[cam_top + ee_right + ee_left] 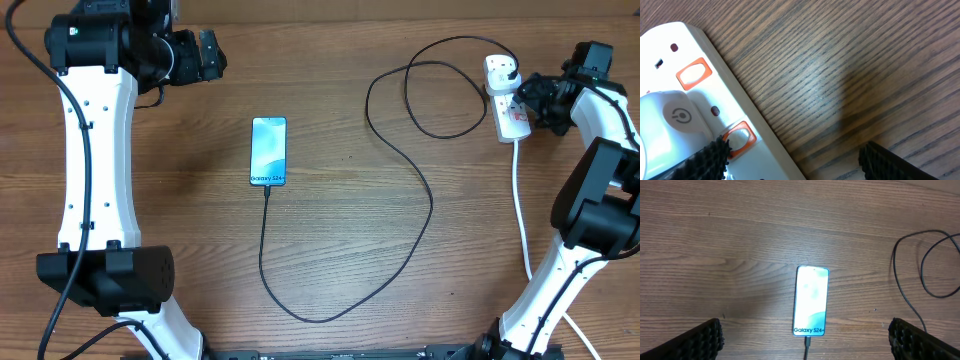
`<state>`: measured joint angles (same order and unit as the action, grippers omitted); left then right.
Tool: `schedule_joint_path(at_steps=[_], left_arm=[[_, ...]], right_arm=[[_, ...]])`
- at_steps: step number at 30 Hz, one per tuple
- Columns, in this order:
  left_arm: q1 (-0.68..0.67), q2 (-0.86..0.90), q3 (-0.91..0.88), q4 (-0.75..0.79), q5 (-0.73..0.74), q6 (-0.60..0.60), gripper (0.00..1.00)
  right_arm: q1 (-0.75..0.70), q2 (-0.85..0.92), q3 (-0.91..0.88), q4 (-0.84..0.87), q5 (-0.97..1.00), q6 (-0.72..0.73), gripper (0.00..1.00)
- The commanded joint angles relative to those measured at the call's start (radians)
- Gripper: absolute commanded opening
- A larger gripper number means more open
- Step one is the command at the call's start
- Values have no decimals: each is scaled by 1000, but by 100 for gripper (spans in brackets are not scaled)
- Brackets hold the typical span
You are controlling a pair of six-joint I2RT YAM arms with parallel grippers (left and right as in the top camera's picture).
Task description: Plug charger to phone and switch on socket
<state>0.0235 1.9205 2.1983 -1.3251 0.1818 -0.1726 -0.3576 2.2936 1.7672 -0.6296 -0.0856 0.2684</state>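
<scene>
The phone (268,150) lies flat in the middle of the table with its screen lit, also centred in the left wrist view as the phone (811,300). The charger cable (430,200) has its tip in the phone's lower end (807,341), loops across the table and ends at a white plug (670,120) seated in the socket strip (510,110). My left gripper (212,55) is open, back at the far left, well away from the phone. My right gripper (795,162) is open at the strip's edge, with one finger (710,160) over the strip beside an orange-framed switch (738,138).
The strip's thick white cord (522,210) runs toward the front edge beside the right arm. A second orange-framed switch (693,74) sits further along the strip. Loops of black cable (927,270) lie on the wooden table to the right of the phone.
</scene>
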Motion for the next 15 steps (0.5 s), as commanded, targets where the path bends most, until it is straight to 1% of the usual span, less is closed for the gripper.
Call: schedule_joint_path(at_steps=[1,15], left_arm=[[-2,-24,14,-3,-10,23,100],[-2,-24,14,-3,-10,23,100]], right_arm=[[15,-44,23,-1,-28,-11,84],[14,-128,23,-8,8,-38,84]])
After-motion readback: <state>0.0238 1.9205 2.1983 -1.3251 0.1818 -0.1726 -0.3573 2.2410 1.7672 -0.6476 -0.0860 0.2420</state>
